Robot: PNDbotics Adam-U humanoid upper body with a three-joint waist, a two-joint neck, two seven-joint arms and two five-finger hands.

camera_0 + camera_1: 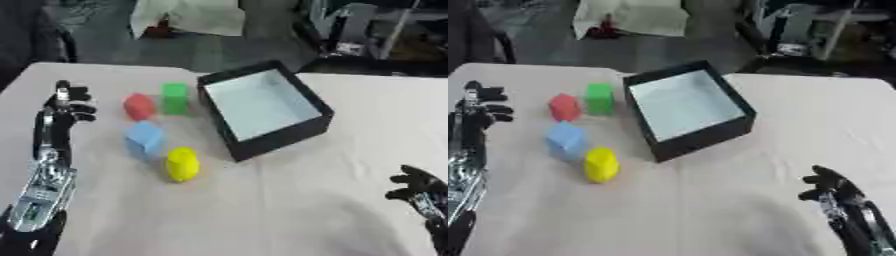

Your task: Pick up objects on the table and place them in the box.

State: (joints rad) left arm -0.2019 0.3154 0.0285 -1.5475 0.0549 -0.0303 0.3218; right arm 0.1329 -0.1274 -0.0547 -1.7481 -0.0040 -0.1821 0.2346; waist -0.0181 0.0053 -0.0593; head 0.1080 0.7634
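Square black box (282, 134), pale inside, beside four blocky coloured objects (144, 139); both robot hands (72, 102) (826, 184) open-fingered, empty.

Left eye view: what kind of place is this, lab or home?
Most likely a lab or workshop test bench. A cloth-covered table holds only plain coloured test pieces, such as the blue block and the yellow block, beside an open black box. Metal equipment stands on the bare floor behind.
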